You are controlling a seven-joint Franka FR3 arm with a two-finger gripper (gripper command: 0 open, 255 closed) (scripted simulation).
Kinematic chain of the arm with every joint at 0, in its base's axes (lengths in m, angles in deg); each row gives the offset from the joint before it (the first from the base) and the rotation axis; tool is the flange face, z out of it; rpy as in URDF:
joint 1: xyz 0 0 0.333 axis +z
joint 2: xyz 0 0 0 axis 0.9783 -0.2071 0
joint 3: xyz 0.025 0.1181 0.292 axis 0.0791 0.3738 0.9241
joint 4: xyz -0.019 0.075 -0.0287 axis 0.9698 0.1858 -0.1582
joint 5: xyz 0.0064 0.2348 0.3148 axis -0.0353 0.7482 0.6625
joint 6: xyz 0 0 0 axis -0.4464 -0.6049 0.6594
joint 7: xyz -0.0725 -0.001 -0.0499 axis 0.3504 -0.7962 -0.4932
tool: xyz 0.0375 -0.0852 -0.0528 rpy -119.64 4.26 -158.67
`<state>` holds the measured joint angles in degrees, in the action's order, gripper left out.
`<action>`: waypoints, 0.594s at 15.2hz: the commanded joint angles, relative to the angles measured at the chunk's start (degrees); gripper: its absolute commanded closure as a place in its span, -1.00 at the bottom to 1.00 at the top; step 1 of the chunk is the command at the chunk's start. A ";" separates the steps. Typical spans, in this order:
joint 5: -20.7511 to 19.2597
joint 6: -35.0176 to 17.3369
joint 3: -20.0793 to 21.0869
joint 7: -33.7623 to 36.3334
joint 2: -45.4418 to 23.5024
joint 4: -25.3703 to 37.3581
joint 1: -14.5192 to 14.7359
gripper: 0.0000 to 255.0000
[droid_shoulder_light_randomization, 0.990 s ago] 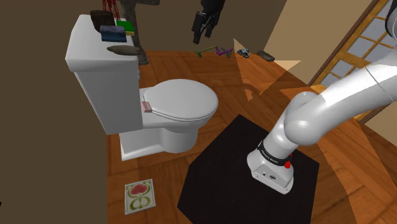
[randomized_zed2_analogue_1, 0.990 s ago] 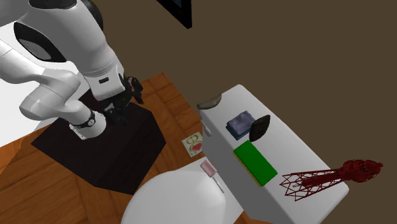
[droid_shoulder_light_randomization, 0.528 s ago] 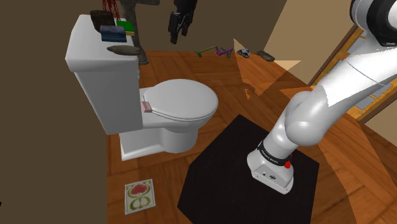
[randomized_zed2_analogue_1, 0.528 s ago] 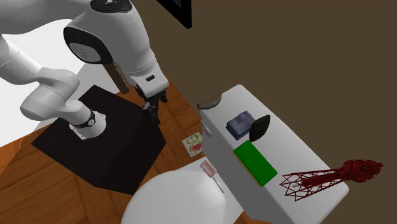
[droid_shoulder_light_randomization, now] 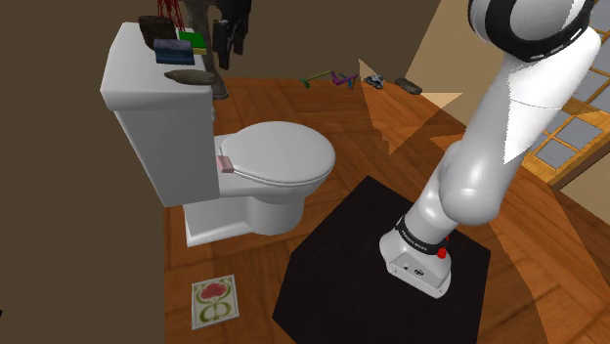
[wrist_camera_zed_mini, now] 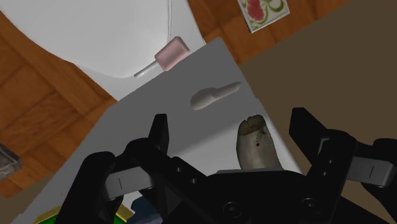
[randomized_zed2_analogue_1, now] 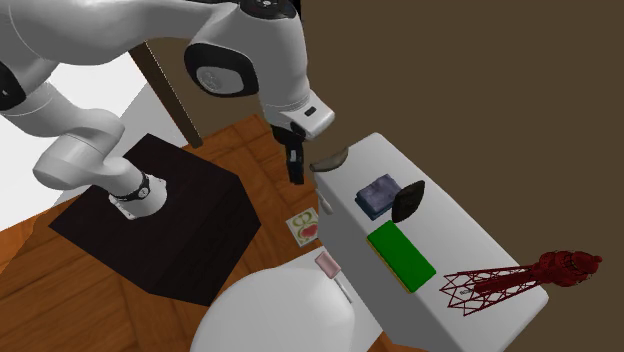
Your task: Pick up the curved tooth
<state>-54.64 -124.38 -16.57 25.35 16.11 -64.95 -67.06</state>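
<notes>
Now that the pincer point(randomized_zed2_analogue_1: 294, 165), wide open and empty, has swung across to the tank's point(randomized_zed2_analogue_1: 460, 240) end, the tooth point(randomized_zed2_analogue_1: 330, 161) lying there sits just beside it; descent looks next.

Soft, even light; a pale angular patch falls across the floor point(droid_shoulder_light_randomization: 293, 103).

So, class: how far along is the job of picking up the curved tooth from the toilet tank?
Done: nothing is finished yet; the tooth lies on the tank lid. In hand: the tool hangs close beside the tooth at the lid's corner, its fingers apart and holding nothing. Left: line up over the tooth, lower, shut on it and lift it off the lid.
</notes>
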 commanded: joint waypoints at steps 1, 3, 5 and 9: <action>-0.86 1.33 0.94 -0.84 -4.57 5.53 1.15 -1.00; -1.81 2.75 1.72 -1.82 -9.05 11.03 2.35 -1.00; -2.42 3.76 2.13 -2.44 -11.83 14.56 3.17 -1.00; -2.41 0.50 2.08 -2.21 -11.44 10.90 3.00 -1.00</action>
<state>-57.04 -122.87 -14.50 23.07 4.63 -53.02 -64.04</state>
